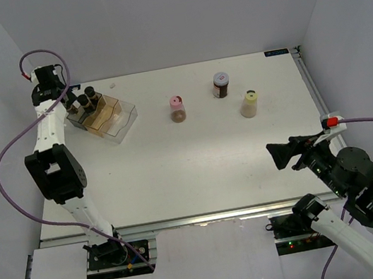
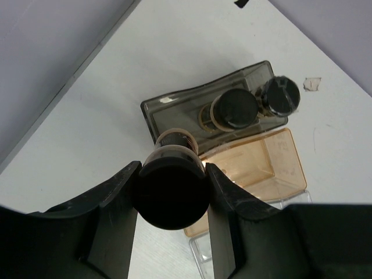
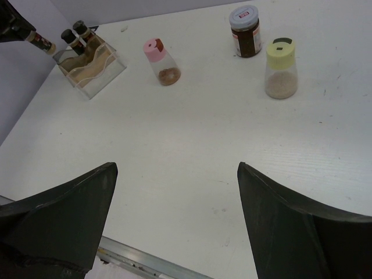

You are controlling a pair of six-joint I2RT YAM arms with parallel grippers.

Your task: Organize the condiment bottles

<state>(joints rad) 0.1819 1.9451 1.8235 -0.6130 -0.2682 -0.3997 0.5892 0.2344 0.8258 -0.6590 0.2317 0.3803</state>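
1. At the lower right of the top view, the right gripper [image 1: 275, 156] hangs over the white table [image 1: 199, 173]. Its two dark jaws are spread wide with nothing between them.
2. Beyond it, in the upper right of the top view, a pale jar with a yellow cap [image 1: 249, 104] stands upright, holding light powder.
3. Just up and left of that stands a wider dark jar with a grey lid and red label [image 1: 221, 85], upright and apart from its neighbour.
4. Further left, near the upper middle of the top view, a small pink-capped jar [image 1: 177, 109] with brown spice stands alone.
5. At the upper left sits a clear plastic compartment bin [image 1: 120, 122]. A first black-capped dark bottle [image 2: 235, 108] and a second black-capped dark bottle [image 2: 280, 96] stand side by side in its smoky end compartment.
6. The left gripper [image 2: 172, 171] is clenched on a third black-capped dark bottle [image 2: 172, 197] at that compartment's other end. This bottle hangs above the bin.
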